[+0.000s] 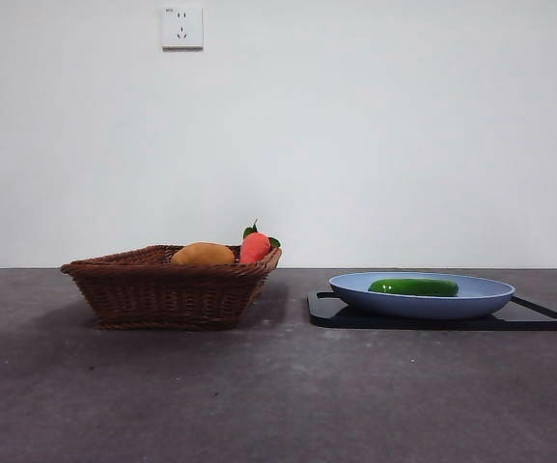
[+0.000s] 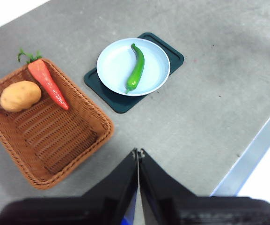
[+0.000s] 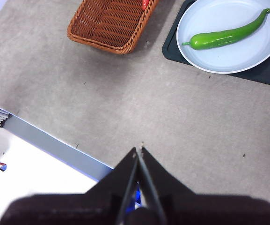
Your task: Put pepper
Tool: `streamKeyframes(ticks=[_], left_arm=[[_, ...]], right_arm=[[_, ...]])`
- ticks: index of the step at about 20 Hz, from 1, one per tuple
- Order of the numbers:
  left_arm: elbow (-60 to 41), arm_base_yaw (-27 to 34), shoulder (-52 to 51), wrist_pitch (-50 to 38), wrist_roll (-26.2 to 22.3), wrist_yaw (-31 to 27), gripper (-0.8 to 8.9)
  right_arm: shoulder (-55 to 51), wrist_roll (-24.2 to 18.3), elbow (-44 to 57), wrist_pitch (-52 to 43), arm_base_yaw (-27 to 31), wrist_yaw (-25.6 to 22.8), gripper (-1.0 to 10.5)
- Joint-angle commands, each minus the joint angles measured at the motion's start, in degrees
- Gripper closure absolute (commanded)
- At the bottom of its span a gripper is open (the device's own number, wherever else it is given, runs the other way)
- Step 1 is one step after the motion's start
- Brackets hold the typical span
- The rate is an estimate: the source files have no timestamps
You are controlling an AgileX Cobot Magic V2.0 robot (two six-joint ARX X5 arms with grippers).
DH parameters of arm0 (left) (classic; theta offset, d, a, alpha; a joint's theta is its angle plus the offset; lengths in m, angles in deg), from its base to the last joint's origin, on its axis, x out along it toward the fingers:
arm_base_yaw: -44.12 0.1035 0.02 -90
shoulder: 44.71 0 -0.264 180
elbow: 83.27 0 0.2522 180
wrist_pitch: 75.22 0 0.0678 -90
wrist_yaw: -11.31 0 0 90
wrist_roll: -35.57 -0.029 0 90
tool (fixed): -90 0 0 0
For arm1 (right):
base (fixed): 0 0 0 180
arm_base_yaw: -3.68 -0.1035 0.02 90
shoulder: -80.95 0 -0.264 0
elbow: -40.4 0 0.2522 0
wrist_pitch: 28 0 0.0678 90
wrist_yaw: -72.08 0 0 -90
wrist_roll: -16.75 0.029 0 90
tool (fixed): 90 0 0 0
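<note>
Both fingers pairs pressed together, left (image 2: 138, 151) and right (image 3: 139, 149); pepper (image 1: 413, 286) lies on plate (image 1: 490, 301) beside basket (image 1: 162, 294).

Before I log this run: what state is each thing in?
pepper: lying in the plate, untouched
plate: on the dark mat
basket: upright, holds a potato and a carrot
left pincer: shut, empty, above the table
right pincer: shut, empty, above the table

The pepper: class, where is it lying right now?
In the front view the pepper lies in the pale blue plate on the dark tray, right of the wicker basket.
</note>
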Motion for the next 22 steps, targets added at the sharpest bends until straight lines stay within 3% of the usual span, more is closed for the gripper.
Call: streamKeyframes(ticks=[1,6,14,18,22], left_arm=[[1.3,0.5,-0.4,-1.7,-3.2,-2.3,8.06],[-2.1,11.4,-10.5,-18.7,-6.0,-2.7,8.05],[-42.1,34.6,-37.2,-60.8,-6.6,-2.9,8.05],[-61.5,38.8,-45.2,-73.4,-4.7,-2.9,8.05],[-76.9,40.3,-50.9,-76.9,-1.0,-2.9,8.05]], right_arm=[[0.4,0.3,-1.2,0.8,-0.3,-0.1,9.4],[0.4,0.3,-1.2,0.8,-0.3,-0.1,9.4],[0.4,0.3,-1.2,0.8,-0.3,-0.1,9.4],[0.4,0.3,-1.2,0.8,-0.3,-0.1,9.4],[0.4,0.3,-1.2,0.8,-0.3,-0.1,9.4]])
